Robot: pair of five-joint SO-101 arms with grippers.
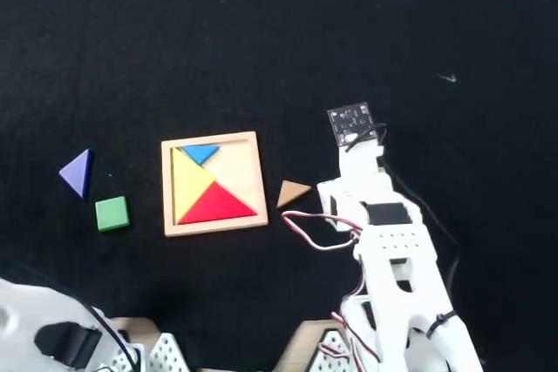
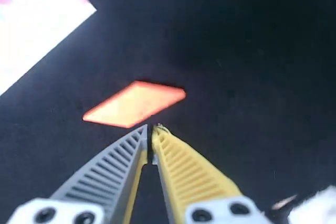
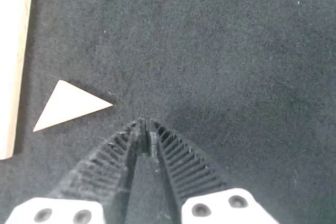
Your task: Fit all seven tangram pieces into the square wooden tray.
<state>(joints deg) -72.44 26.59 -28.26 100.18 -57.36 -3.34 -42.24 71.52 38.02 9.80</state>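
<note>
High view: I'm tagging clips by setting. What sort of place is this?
Probably a robotics lab bench: a table draped in black cloth, a white robot arm with loose wiring, and a wooden tangram tray set out as a test task.

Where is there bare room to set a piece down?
Free: the black cloth past the far rim of the square wooden tray. Crowded: the tan triangle between tray and white arm; the purple triangle and green square left of the tray.

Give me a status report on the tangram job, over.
Left gripper shut, at orange parallelogram. Right gripper shut, beside tan triangle. Tray holds yellow piece, red piece, blue piece; four outside. Nothing seen blocking.
</note>
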